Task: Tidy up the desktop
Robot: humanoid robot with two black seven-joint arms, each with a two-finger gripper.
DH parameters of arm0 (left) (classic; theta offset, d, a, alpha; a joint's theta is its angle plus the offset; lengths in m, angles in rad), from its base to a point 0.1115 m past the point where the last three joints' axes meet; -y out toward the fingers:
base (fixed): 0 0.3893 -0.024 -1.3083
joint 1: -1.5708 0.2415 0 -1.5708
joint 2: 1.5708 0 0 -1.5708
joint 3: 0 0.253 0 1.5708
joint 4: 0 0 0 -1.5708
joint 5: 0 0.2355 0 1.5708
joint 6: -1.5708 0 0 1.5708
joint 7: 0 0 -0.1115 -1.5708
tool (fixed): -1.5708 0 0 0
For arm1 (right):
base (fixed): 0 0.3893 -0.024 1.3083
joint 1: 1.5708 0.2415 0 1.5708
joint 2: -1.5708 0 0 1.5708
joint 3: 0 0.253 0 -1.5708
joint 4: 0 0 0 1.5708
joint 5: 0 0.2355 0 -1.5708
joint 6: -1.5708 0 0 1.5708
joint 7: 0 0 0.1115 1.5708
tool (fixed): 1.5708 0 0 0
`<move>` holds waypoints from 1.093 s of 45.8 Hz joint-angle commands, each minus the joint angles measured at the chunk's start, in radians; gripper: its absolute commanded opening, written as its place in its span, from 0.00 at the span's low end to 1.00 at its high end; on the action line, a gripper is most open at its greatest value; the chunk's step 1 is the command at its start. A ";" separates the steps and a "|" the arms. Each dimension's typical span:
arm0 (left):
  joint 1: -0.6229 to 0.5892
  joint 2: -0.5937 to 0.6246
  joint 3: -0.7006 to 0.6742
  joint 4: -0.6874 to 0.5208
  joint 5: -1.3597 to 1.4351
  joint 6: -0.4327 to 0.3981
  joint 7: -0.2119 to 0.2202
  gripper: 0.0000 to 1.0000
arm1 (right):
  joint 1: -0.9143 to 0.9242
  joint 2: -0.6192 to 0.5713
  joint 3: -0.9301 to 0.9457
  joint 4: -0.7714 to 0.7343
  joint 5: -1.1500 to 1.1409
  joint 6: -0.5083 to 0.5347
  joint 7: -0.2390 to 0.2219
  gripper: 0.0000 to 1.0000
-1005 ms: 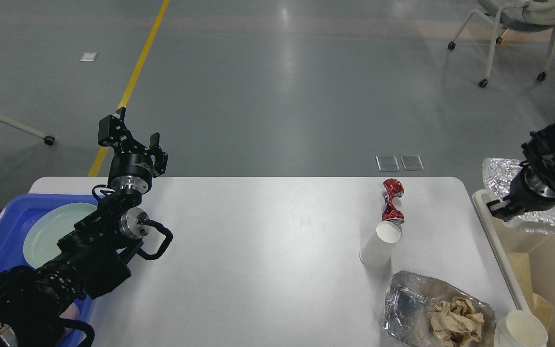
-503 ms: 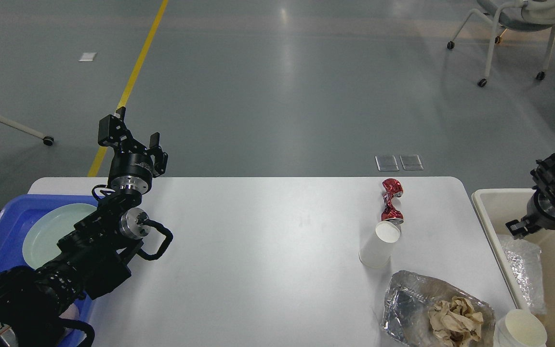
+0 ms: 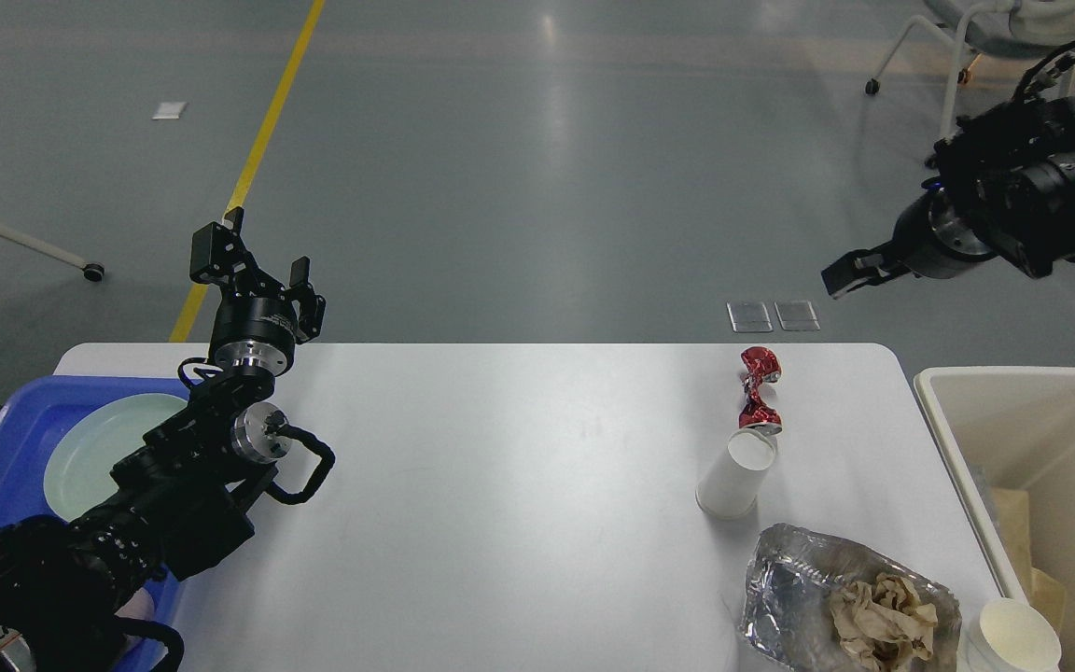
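A wide white table (image 3: pixel 500 504) with rounded corners and a smooth, faintly glossy top fills the near half of the view. Beyond it lies a grey polished floor (image 3: pixel 537 168) with a yellow line (image 3: pixel 253 159) running away on the left, and wheeled chairs (image 3: pixel 1004 37) at the far edges.

My left end effector (image 3: pixel 253 266) is raised over the table's far left corner, its two black fingers spread apart and empty. My right end effector (image 3: pixel 859 273) hangs above the floor beyond the table's far right corner; it is dark and seen side-on, so I cannot tell whether it is spread or closed.

At the left edge a blue plastic tray (image 3: pixel 6 439) holds a pale green round plate (image 3: pixel 94 448). On the right side of the table a crushed red can (image 3: pixel 758 387) touches a white paper cup (image 3: pixel 738 474) standing upside down. Nearer, a crinkled foil container (image 3: pixel 780 579) holds crumpled brown paper (image 3: pixel 883 616), with another white cup (image 3: pixel 1013 639) just beside it. A beige bin (image 3: pixel 1013 401) stands right of the table. No writing is readable.
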 commanded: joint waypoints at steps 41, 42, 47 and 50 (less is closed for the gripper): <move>0.000 0.000 0.000 0.000 0.000 0.000 0.000 1.00 | 0.518 0.037 0.361 0.811 0.115 0.125 -0.030 0.94; 0.000 0.000 0.000 0.000 0.000 0.000 0.000 1.00 | 0.500 0.037 0.345 0.807 0.104 0.111 -0.035 0.94; 0.000 0.000 0.000 -0.001 0.001 0.000 0.000 1.00 | 0.382 0.034 0.256 0.778 0.031 -0.007 -0.056 0.94; 0.000 0.000 0.000 -0.001 0.000 0.000 0.000 1.00 | 0.311 0.036 0.190 0.748 -0.005 -0.083 -0.069 0.94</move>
